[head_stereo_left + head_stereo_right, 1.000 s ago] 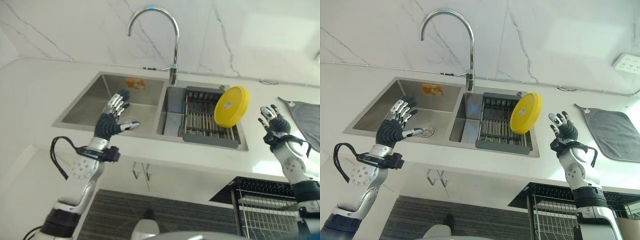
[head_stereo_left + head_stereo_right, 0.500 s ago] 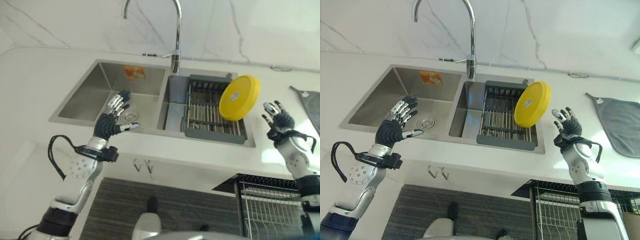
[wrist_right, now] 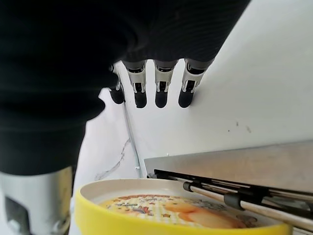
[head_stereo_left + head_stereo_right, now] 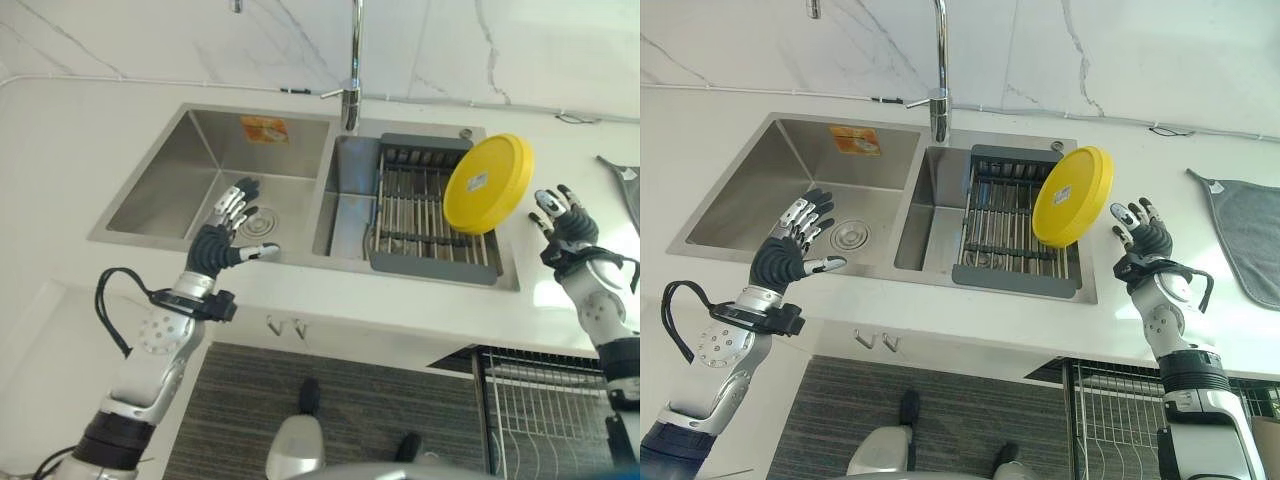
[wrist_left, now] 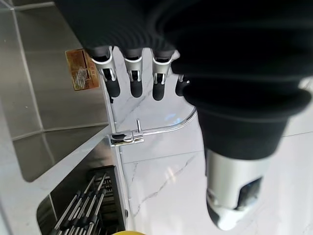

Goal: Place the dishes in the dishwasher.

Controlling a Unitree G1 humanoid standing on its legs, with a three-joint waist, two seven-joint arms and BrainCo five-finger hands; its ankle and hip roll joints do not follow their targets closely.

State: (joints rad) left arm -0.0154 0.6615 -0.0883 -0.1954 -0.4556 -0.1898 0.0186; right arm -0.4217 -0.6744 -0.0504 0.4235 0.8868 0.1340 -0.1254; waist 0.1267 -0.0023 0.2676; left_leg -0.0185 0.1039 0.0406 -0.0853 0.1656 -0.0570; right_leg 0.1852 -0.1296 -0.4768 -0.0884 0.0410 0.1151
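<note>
- Hovering above the front rim of the sink, the left hand (image 4: 222, 238) is raised with its palm turned away from the camera, fingers (image 5: 133, 77) straight and spread and thumb stretched sideways; it holds nothing.
- The right hand (image 4: 1147, 240) is raised over the white countertop (image 4: 60, 180) just right of the sink, fingers (image 3: 162, 83) straight and fanned wide, also holding nothing.
- The pulled-out black wire dishwasher rack (image 4: 1120, 405) shows at the near right, below the countertop edge, with the dark ribbed floor mat (image 4: 330, 395) beside it.
- The double-basin stainless steel sink (image 4: 190, 175) lies beyond the left hand; its right basin holds a dark grey drying rack with metal bars (image 4: 1010, 230).
- The round yellow plate (image 4: 487, 184) stands on edge at the right end of that rack, tilted, its flat underside towards the camera and its decorated face towards the right hand, just left of it and apart from it.
- A grey cloth (image 4: 1247, 235) lies on the countertop farther right.
- The chrome tap (image 4: 938, 100) rises behind the divider, against the white veined marble wall (image 4: 520, 45).
</note>
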